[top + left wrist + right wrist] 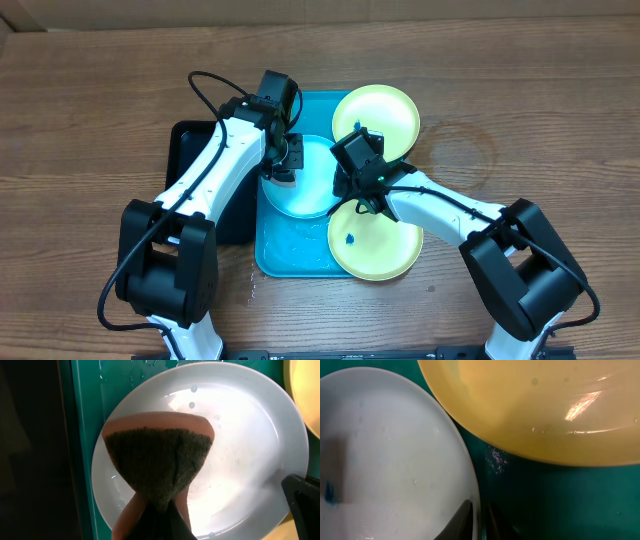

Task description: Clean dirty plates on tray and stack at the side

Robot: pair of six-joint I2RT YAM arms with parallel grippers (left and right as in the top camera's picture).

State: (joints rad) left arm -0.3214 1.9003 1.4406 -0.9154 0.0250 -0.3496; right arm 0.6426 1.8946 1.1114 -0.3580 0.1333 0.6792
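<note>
**Sponge above Light Blue Plate; Right Gripper at Its Rim**

The left gripper (284,168) is closed on a sponge (157,457), orange with a dark green scouring face, squeezed to a narrow waist where the fingers hold it. The sponge is held just above the light blue plate (310,195), towards its left side. Water drops and a wet sheen show on the plate's surface.

The right gripper (479,519) stands at the right rim of the same plate, one finger over the plate and the other outside it, with only a narrow gap between them. Whether they actually pinch the rim cannot be told.

The light blue plate rests inside the tray (290,255), in its left half. The tray floor is wet near the front edge.

The upper yellow plate (378,112) sits at the tray's far right corner and overhangs the rim. The lower yellow plate (385,245) sits at the near right corner, also overhanging, and carries a blue speck (350,238).

A black tray (190,150) lies just left of the tray, partly under the left arm. Both trays stand on the wooden counter (100,100).
</note>
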